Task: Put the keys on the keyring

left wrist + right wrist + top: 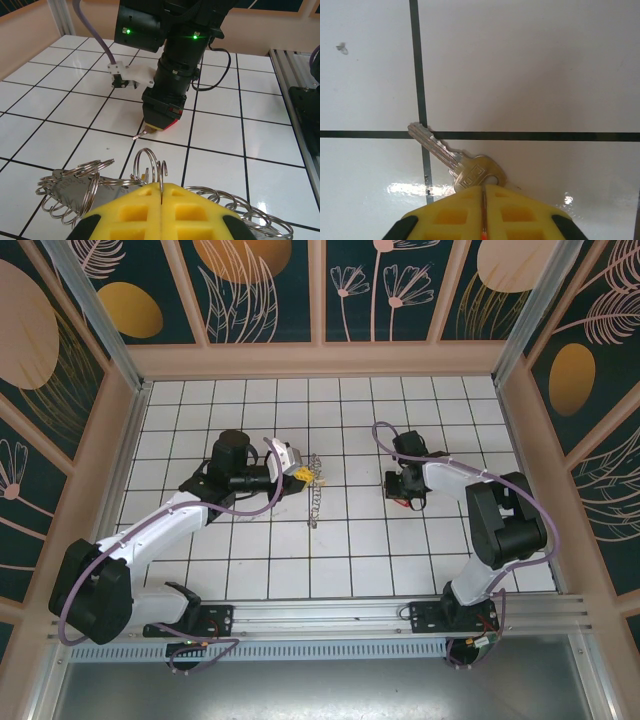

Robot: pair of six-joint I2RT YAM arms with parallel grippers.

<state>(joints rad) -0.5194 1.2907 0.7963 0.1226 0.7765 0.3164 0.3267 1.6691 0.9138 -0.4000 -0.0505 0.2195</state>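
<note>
Right gripper [483, 212] is pinching a key [451, 161] by its head — the blade is pointing forward and leftward from the fingers. Across a gap beyond the tip, the left gripper [161, 197] is clamping the keyring [75, 182] — one small ring [149, 164] is standing upright above its fingers.

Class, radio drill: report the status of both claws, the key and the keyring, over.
Left claw shut on keyring. Right claw shut on key, tip down near the tile. Bare tiles between them, nothing blocking.
</note>
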